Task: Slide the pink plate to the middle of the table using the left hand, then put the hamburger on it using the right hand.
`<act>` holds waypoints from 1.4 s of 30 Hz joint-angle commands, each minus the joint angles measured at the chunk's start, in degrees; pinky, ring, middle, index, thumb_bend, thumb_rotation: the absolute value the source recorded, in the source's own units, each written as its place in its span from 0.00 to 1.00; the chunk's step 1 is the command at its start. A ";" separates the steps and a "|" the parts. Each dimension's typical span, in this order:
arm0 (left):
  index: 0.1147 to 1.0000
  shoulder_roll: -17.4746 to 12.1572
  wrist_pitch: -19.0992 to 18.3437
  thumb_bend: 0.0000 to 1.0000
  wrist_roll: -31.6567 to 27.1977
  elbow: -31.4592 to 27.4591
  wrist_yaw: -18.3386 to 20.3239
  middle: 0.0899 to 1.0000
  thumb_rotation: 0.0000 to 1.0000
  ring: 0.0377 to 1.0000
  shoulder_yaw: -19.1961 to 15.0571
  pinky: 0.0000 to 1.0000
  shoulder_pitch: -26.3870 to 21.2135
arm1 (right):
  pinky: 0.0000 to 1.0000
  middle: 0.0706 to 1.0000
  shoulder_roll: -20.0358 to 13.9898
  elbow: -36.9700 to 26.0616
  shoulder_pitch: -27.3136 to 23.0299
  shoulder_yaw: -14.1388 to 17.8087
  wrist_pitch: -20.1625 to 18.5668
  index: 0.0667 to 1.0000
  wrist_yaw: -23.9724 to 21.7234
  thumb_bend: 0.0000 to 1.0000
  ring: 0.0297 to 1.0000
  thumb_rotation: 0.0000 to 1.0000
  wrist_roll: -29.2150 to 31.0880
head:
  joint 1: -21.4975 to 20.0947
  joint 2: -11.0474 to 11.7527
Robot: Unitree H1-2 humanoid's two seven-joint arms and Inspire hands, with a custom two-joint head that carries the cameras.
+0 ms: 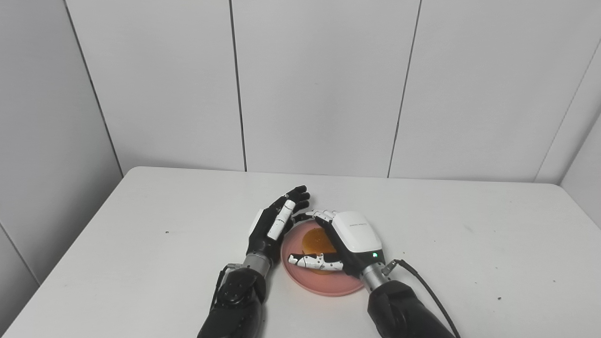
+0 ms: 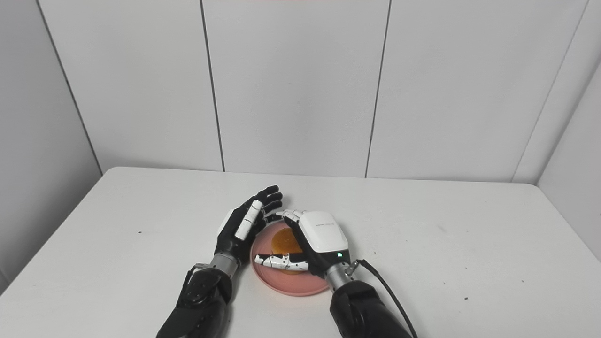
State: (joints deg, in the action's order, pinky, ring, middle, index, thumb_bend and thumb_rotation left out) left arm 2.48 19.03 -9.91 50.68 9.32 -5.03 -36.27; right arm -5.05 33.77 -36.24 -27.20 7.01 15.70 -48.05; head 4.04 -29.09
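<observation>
1. I see the pink plate [image 1: 328, 284] mid-table [image 1: 469, 244], holding the hamburger [image 1: 315, 241].
2. My right hand [image 1: 350, 241] is open over the hamburger, not gripping it.
3. My left hand [image 1: 274, 225] stands spread and empty beside the plate's left rim.

The plate [image 1: 328, 284] is pink; the hamburger [image 1: 313, 241] orange-brown; the left robot hand [image 1: 274, 225] black and white; the right robot hand [image 1: 350, 241] white-backed; the surface [image 1: 469, 244] white.

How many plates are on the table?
1. The pink plate lies near the table's front middle, between the left hand and the right hand, with the hamburger on it. No other plate shows, though the arms hide some tabletop.
</observation>
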 commanded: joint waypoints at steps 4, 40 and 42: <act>0.80 -0.14 -0.24 0.92 -0.16 0.93 0.07 0.86 0.73 0.88 -0.10 0.80 2.65 | 0.69 0.79 -0.53 -5.19 -1.34 1.68 0.44 0.74 0.66 0.81 0.77 1.00 1.43 | 0.05 -0.03; 0.97 -0.30 -0.90 0.76 8.30 -0.53 -20.51 1.00 0.76 1.00 -1.08 1.00 2.53 | 0.82 0.84 6.55 11.32 1.93 31.77 10.81 0.84 -6.65 0.79 0.82 1.00 51.40 | -0.46 -0.52; 0.96 -0.08 -0.36 0.80 9.01 0.25 -21.59 0.97 0.76 0.99 -0.83 0.98 2.46 | 0.83 0.84 6.36 12.21 1.71 31.67 10.65 0.84 -7.09 0.81 0.83 1.00 51.37 | -0.46 -0.52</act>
State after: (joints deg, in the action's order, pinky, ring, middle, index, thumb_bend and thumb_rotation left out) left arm 2.72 18.48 -2.00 49.04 -11.08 -6.07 -35.31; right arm 1.39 44.31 -35.23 4.73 17.83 9.60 3.46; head 3.52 -29.53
